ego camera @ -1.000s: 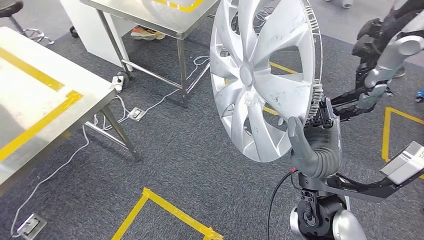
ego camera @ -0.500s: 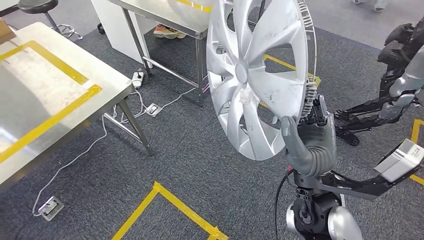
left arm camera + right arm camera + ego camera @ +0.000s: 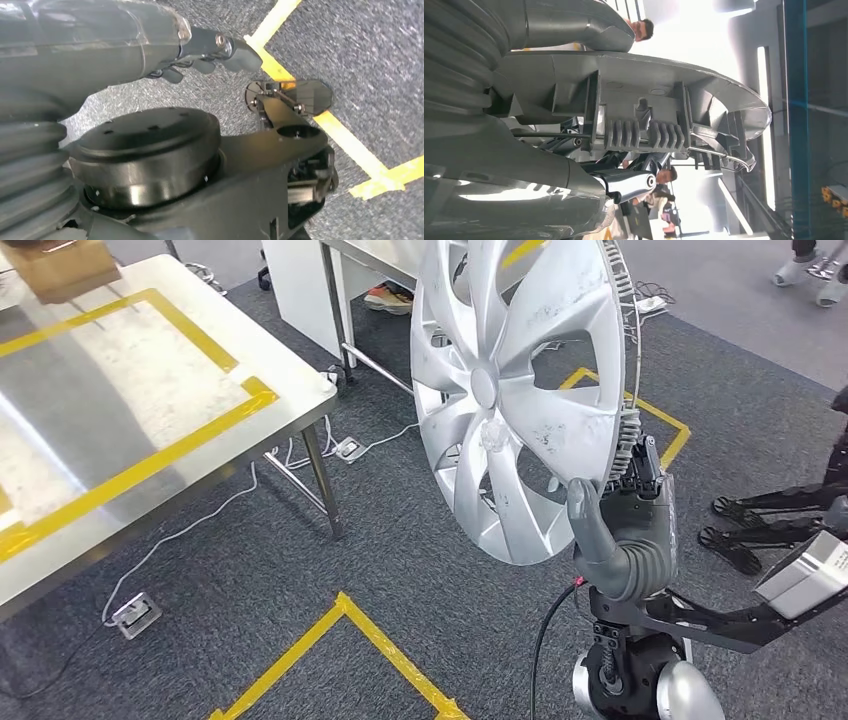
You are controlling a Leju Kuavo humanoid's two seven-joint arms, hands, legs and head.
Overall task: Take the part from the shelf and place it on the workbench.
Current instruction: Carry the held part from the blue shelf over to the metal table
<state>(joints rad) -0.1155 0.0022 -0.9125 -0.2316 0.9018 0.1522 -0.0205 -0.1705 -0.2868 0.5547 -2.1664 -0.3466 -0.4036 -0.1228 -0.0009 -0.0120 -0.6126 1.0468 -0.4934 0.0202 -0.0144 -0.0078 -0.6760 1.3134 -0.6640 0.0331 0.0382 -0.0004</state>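
The part is a silver wheel cover [image 3: 520, 390] with curved spokes, held upright on edge in front of me. My right hand [image 3: 625, 530] grips its lower rim, thumb on the front face and fingers behind. In the right wrist view the cover's ribbed back rim [image 3: 649, 110] lies between the thumb [image 3: 574, 20] and the fingers [image 3: 624, 182]. The steel workbench [image 3: 150, 410], marked with yellow tape, stands to the left, apart from the cover. My left hand [image 3: 200, 45] hangs over the carpet and holds nothing, its fingers loosely apart.
A cardboard box [image 3: 60, 265] sits on the workbench's far corner. Another steel table [image 3: 370, 250] stands behind, with a person's shoes [image 3: 390, 298] under it. Cables, a power strip [image 3: 350, 448] and a floor socket [image 3: 133, 612] lie on the carpet. Yellow floor tape [image 3: 380, 640] runs ahead; dark robot legs [image 3: 780, 515] at right.
The whole view has swung, so the workbench now takes up more of the left side and the far table has slid right. The wheel cover stays in my right hand's grip.
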